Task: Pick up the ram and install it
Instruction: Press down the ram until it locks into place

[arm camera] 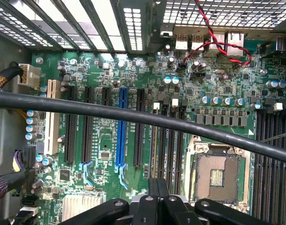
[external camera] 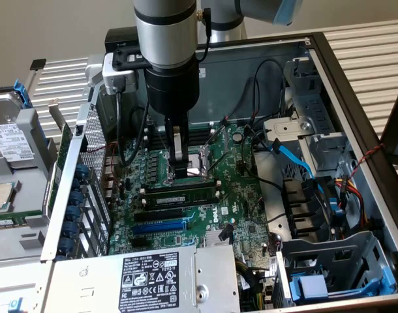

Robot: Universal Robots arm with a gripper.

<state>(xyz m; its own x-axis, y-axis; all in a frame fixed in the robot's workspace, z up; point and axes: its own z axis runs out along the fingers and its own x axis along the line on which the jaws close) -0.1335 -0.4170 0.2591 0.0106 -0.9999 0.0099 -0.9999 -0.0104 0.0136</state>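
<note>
The gripper (external camera: pixel 181 171), fingers pressed together, stands over the motherboard (external camera: pixel 241 195) beside the CPU socket (arm camera: pixel 216 177). The ram (external camera: pixel 177 194) sits in a slot directly below the fingertips, near the board's centre.

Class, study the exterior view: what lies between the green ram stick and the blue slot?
In the exterior view, a long black slot lies between the ram and the blue slot, parallel to both.
</note>
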